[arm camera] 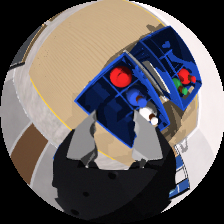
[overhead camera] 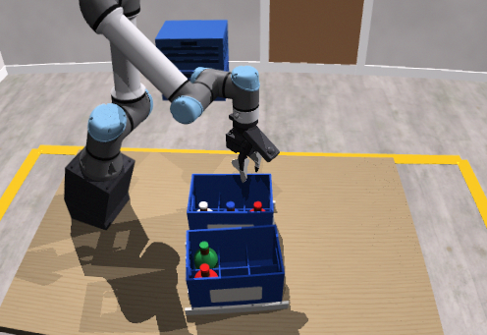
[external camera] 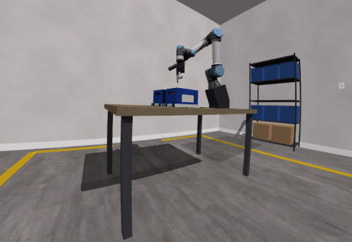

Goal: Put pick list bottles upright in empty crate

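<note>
Two blue crates stand one behind the other on the table. The far crate [overhead camera: 230, 199] holds three bottles in its front row, with a white cap [overhead camera: 203, 205], a blue cap [overhead camera: 230, 205] and a red cap [overhead camera: 257, 205]. The near crate [overhead camera: 235, 260] holds a green-capped bottle [overhead camera: 205, 253] and a red-capped bottle [overhead camera: 206, 270] upright at its left side. My gripper [overhead camera: 247, 172] hangs above the back of the far crate, fingers partly apart with nothing between them. The wrist view shows the gripper [arm camera: 114, 135] empty over the far crate's red cap [arm camera: 120, 76], blue cap [arm camera: 134, 96] and white cap [arm camera: 150, 116].
A pale strip [overhead camera: 236, 308] lies on the table along the front of the near crate; its print is too small to read. The arm's black base [overhead camera: 98, 187] stands at the table's back left. A shelf with blue bins [external camera: 275, 99] stands away from the table.
</note>
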Robot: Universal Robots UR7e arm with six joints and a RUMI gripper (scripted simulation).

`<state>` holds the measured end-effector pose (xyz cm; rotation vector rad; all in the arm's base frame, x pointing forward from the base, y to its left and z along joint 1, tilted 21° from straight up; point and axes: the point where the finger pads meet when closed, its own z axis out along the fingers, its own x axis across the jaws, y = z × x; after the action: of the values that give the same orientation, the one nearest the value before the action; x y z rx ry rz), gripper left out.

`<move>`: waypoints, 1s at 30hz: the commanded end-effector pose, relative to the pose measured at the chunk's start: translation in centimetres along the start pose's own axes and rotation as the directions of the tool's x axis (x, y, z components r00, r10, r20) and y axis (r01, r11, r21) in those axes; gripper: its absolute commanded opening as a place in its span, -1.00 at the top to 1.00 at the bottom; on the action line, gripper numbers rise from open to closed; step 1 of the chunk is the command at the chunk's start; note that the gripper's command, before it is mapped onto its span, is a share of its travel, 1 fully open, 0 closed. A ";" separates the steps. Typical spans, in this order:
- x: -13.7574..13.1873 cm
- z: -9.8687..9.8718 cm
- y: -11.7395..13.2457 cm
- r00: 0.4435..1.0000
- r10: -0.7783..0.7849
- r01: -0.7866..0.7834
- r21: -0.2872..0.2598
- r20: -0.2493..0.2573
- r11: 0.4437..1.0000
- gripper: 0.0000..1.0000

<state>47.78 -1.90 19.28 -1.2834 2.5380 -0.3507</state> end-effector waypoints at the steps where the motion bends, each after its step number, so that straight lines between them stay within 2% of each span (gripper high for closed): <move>1: -0.8 -0.7 1.9 1.000 0.000 0.000 0.001 0.000 1.000 0.24; 9: -2.3 -1.8 5.5 1.000 0.000 0.000 0.001 0.000 1.000 0.24; 11: -2.3 -1.8 5.5 1.000 0.000 0.000 0.001 0.000 1.000 0.24; 26: -5.1 -3.9 12.1 1.000 0.000 0.000 0.001 0.000 1.000 0.24; 30: -5.5 -4.2 13.0 1.000 0.000 0.000 0.001 0.000 1.000 0.24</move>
<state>40.48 9.29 19.48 -1.2842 2.5362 -0.3490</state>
